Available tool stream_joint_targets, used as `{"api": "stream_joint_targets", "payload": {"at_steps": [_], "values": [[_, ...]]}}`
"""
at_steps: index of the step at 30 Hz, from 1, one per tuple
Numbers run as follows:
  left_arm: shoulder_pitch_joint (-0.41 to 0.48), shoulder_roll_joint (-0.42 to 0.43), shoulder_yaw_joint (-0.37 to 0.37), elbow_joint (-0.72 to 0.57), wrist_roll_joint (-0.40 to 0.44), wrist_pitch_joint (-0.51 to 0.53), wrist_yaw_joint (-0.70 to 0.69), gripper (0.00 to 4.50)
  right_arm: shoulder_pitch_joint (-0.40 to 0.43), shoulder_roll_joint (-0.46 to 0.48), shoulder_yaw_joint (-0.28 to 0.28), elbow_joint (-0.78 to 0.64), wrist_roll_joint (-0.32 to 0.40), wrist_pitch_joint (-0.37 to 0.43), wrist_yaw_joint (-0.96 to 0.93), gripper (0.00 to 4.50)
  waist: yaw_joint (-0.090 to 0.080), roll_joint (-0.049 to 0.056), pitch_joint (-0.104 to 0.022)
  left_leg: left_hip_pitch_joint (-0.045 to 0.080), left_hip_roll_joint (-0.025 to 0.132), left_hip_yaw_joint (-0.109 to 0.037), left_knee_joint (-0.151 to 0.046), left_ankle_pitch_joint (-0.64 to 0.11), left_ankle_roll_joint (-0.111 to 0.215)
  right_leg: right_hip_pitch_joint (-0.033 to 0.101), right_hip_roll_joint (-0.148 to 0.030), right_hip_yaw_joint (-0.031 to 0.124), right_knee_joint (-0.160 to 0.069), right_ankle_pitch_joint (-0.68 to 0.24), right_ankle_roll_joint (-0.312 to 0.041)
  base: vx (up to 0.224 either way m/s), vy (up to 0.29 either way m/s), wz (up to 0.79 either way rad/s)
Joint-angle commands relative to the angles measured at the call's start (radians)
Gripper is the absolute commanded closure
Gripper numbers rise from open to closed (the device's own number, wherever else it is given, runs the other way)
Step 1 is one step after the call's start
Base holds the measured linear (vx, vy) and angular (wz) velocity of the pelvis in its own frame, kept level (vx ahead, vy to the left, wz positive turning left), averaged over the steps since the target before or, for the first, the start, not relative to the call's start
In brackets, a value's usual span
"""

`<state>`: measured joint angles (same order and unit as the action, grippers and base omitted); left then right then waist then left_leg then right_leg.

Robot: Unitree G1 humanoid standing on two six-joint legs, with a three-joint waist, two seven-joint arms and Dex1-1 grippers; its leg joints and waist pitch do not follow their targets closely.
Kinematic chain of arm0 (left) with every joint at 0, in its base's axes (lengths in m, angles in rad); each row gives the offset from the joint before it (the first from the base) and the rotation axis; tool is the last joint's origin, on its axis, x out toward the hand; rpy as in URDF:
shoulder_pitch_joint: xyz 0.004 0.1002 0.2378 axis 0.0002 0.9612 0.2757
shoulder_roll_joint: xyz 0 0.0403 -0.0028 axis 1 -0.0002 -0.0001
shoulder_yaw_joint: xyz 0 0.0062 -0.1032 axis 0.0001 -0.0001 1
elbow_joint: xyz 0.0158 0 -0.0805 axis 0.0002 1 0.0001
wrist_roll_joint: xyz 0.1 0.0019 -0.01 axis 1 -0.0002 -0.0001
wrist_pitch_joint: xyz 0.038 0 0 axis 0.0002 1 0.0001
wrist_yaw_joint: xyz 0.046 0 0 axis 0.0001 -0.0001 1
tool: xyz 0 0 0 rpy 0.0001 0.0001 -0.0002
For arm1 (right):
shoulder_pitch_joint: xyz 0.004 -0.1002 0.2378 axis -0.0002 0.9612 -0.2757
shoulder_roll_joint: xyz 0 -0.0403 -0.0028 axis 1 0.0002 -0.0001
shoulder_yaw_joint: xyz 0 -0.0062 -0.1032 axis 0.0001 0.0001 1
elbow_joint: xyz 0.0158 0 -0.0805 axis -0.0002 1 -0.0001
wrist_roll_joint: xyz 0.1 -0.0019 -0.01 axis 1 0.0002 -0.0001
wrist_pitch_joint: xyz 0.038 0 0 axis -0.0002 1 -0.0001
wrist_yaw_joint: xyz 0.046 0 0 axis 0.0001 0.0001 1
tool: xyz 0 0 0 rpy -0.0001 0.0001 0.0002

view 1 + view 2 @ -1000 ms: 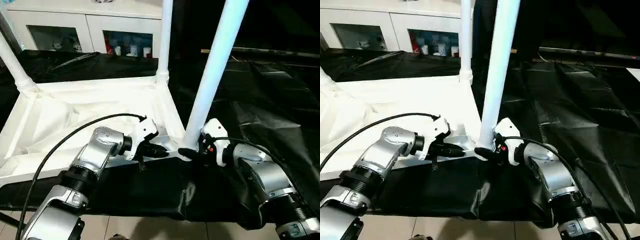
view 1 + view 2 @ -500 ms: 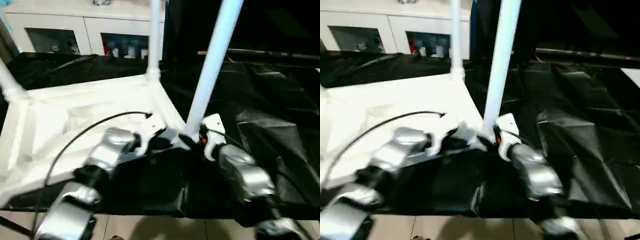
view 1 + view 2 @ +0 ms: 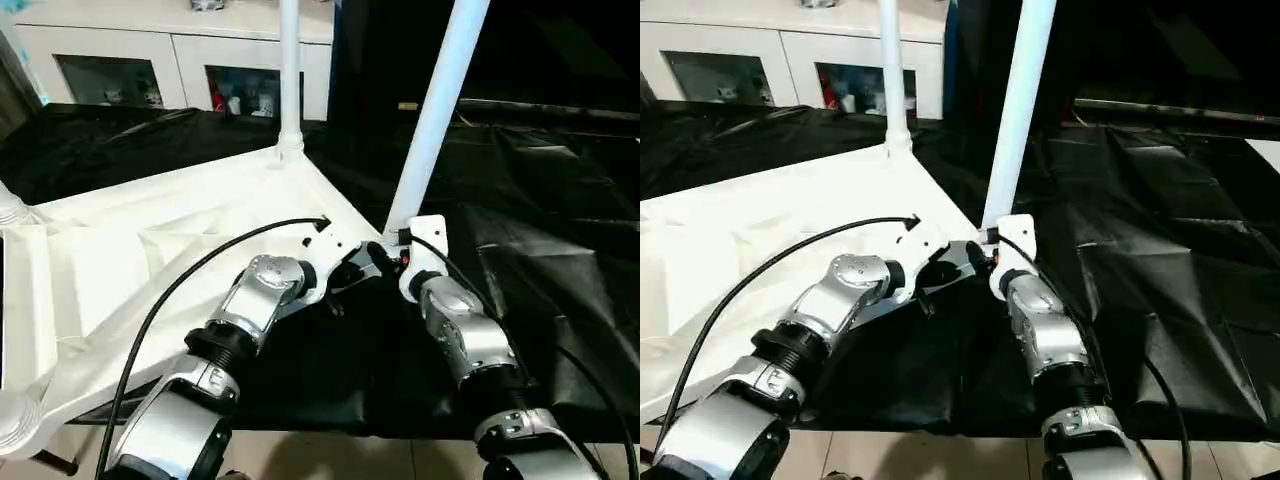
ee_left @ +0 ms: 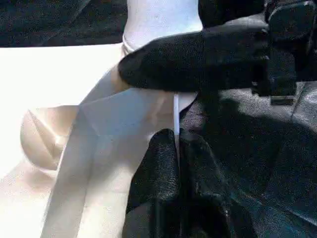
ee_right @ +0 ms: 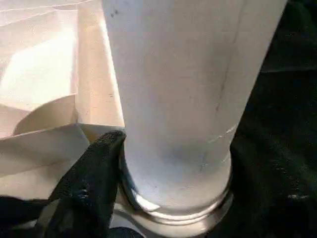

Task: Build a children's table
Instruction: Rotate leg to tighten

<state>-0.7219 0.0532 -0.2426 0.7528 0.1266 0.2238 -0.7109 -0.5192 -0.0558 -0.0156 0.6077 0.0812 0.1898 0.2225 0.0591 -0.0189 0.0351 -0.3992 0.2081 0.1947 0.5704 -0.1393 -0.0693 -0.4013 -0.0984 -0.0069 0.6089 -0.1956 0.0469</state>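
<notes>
While the left gripper (image 4: 177, 148) pinches the tabletop (image 3: 150, 260) rim, the right gripper (image 3: 385, 258) clasps the socketed leg (image 3: 437, 110).

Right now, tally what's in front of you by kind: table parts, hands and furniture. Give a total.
table top: 1
table legs standing in corner sockets: 4
robot hands, left hand and right hand: 2
white cabinet: 1
Total: 8

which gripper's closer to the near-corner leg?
Right. The right gripper sits around the leg at its base; the left gripper pinches the tabletop rim just beside it.
</notes>
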Motion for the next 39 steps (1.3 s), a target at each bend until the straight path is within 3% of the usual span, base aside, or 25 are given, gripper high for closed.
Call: {"api": "stream_joint_targets", "payload": {"at_steps": [1, 5, 8, 9, 14, 17, 22, 24, 26, 27, 28, 31, 39], "values": [[0.016, -0.006, 0.004, 0.009, -0.046, -0.047, -0.058, 4.50, -0.001, -0.027, 0.025, -0.023, 0.019, 0.012, 0.089, 0.79, 0.000, -0.014, -0.056, 0.023, 0.007, -0.004, -0.064, -0.313, 0.013, 0.027, -0.018, 0.007, -0.087, -0.219, -0.154, 0.000, 0.000, 0.00], [0.032, 0.070, 0.005, -0.024, -0.076, -0.078, -0.200, 4.50, 0.048, -0.182, 0.120, -0.137, 0.000, 0.049, 0.347, 0.79, 0.006, -0.014, -0.056, 0.018, 0.007, -0.003, -0.060, -0.262, 0.041, 0.035, -0.017, 0.005, -0.080, -0.149, -0.178, 0.000, 0.000, 0.00], [0.035, 0.101, 0.009, -0.050, -0.100, -0.074, -0.271, 4.50, 0.068, -0.234, 0.143, -0.190, 0.017, 0.069, 0.444, 0.79, 0.009, -0.012, -0.056, 0.019, 0.008, -0.002, -0.057, -0.253, 0.053, 0.037, -0.018, 0.006, -0.078, -0.136, -0.194, 0.000, 0.000, 0.00], [0.035, 0.105, 0.010, -0.053, -0.103, -0.075, -0.280, 4.50, 0.069, -0.240, 0.147, -0.196, 0.018, 0.070, 0.456, 0.79, 0.007, -0.006, -0.055, 0.020, 0.009, -0.002, -0.059, -0.258, 0.049, 0.034, -0.018, 0.006, -0.077, -0.140, -0.203, 0.000, 0.000, 0.00], [0.053, 0.182, -0.008, -0.143, -0.163, -0.024, -0.485, 4.50, 0.074, -0.334, 0.212, -0.289, 0.047, 0.123, 0.649, 0.79, 0.007, -0.005, -0.056, 0.023, 0.013, -0.002, -0.057, -0.247, 0.056, 0.037, -0.015, 0.007, -0.069, -0.089, -0.238, 0.000, 0.000, 0.00], [0.057, 0.195, -0.010, -0.150, -0.168, -0.020, -0.510, 4.50, 0.076, -0.341, 0.222, -0.294, 0.042, 0.126, 0.666, 0.79, 0.009, -0.005, -0.055, 0.026, 0.014, 0.001, -0.056, -0.247, 0.056, 0.033, -0.016, 0.006, -0.069, -0.084, -0.252, 0.000, 0.000, 0.00], [0.062, 0.203, -0.006, -0.149, -0.164, -0.021, -0.523, 4.50, 0.076, -0.342, 0.240, -0.281, 0.016, 0.123, 0.683, 0.79, 0.020, -0.005, -0.055, 0.028, 0.015, 0.001, -0.057, -0.254, 0.040, 0.033, -0.018, 0.008, -0.069, -0.108, -0.244, 0.000, 0.000, 0.00], [0.066, 0.205, -0.004, -0.158, -0.168, -0.013, -0.517, 4.50, 0.076, -0.343, 0.243, -0.281, 0.022, 0.128, 0.683, 1.13, 0.023, -0.006, -0.056, 0.028, 0.014, 0.001, -0.057, -0.251, 0.035, 0.034, -0.019, 0.008, -0.068, -0.108, -0.239, 0.000, 0.000, 0.00], [0.069, 0.206, -0.004, -0.165, -0.173, -0.006, -0.517, 4.50, 0.077, -0.340, 0.242, -0.282, 0.027, 0.133, 0.682, 1.16, 0.023, -0.005, -0.057, 0.029, 0.014, 0.001, -0.056, -0.244, 0.036, 0.034, -0.018, 0.008, -0.067, -0.095, -0.240, 0.000, 0.000, 0.00], [0.070, 0.206, -0.004, -0.166, -0.173, -0.005, -0.518, 4.50, 0.078, -0.338, 0.241, -0.281, 0.028, 0.133, 0.681, 1.16, 0.024, -0.010, -0.057, 0.027, 0.014, 0.001, -0.055, -0.234, 0.041, 0.036, -0.019, 0.008, -0.065, -0.088, -0.241, 0.000, 0.000, 0.00], [0.071, 0.205, -0.003, -0.167, -0.173, -0.005, -0.518, 4.50, 0.080, -0.337, 0.240, -0.279, 0.028, 0.132, 0.680, 1.42, 0.024, -0.008, -0.057, 0.027, 0.014, 0.001, -0.054, -0.226, 0.045, 0.035, -0.018, 0.008, -0.064, -0.079, -0.241, 0.000, 0.000, 0.00], [0.072, 0.205, -0.002, -0.167, -0.171, -0.004, -0.518, 4.50, 0.083, -0.334, 0.238, -0.277, 0.028, 0.132, 0.680, 1.61, 0.024, -0.008, -0.058, 0.027, 0.013, 0.002, -0.053, -0.212, 0.051, 0.036, -0.018, 0.008, -0.063, -0.060, -0.245, 0.000, 0.000, 0.00], [0.072, 0.185, 0.003, -0.158, -0.160, -0.003, -0.472, 4.50, 0.100, -0.271, 0.183, -0.235, 0.034, 0.131, 0.557, 1.74, 0.021, -0.006, -0.057, 0.027, 0.012, 0.001, -0.055, -0.230, 0.039, 0.034, -0.017, 0.007, -0.065, -0.088, -0.241, 0.000, 0.000, 0.00]]}}
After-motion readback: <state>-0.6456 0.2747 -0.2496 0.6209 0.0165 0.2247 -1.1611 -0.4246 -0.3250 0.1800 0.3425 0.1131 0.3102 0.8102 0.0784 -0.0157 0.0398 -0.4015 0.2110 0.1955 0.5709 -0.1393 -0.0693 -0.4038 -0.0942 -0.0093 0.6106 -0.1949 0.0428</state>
